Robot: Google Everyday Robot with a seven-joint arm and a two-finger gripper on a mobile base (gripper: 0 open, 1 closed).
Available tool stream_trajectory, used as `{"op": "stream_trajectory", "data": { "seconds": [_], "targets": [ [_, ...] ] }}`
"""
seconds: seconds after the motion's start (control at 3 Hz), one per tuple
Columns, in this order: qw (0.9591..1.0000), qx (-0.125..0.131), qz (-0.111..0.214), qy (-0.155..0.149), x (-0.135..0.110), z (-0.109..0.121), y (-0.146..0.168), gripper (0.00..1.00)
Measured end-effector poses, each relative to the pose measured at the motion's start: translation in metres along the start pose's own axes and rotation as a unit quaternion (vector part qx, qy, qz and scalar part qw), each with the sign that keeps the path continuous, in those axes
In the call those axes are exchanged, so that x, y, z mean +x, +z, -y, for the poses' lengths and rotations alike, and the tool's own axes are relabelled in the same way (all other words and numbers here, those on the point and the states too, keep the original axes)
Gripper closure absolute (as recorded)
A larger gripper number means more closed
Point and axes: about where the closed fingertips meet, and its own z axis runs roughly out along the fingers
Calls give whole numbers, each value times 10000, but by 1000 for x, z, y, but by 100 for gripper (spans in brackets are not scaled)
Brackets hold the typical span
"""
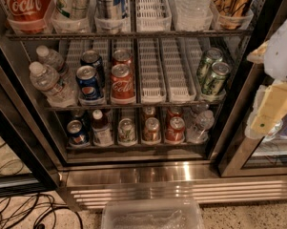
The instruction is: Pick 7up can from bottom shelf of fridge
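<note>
The fridge [133,175] stands open in front of me. Its bottom shelf [133,147] holds a row of drinks in white lane trays. The 7up can [127,130], green and white with a silver top, stands upright in the third lane from the left, between a small bottle [101,128] and another can [151,129]. My gripper [271,109], cream and white, hangs at the right edge of the view in front of the fridge's right door frame. It is well to the right of the 7up can, slightly higher, and holds nothing I can see.
The bottom shelf also holds a Pepsi can [76,132], a red can [175,129] and a water bottle [200,124]. The shelf above has water bottles, Pepsi and cola cans and slim green cans [212,75]. A clear plastic bin [152,216] and cables [24,211] lie on the floor.
</note>
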Motion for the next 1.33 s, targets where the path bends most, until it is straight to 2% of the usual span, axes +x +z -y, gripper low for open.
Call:
{"op": "stream_trajectory", "data": {
  "seconds": [0.33, 0.67, 1.0, 1.33],
  "targets": [
    [9998, -122, 0, 154, 10, -13, 60, 0],
    [9992, -331, 150, 169, 15, -33, 129, 0],
    [9974, -465, 529, 156, 7, -44, 182, 0],
    [9974, -465, 530, 157, 7, -44, 182, 0]
  ]
}}
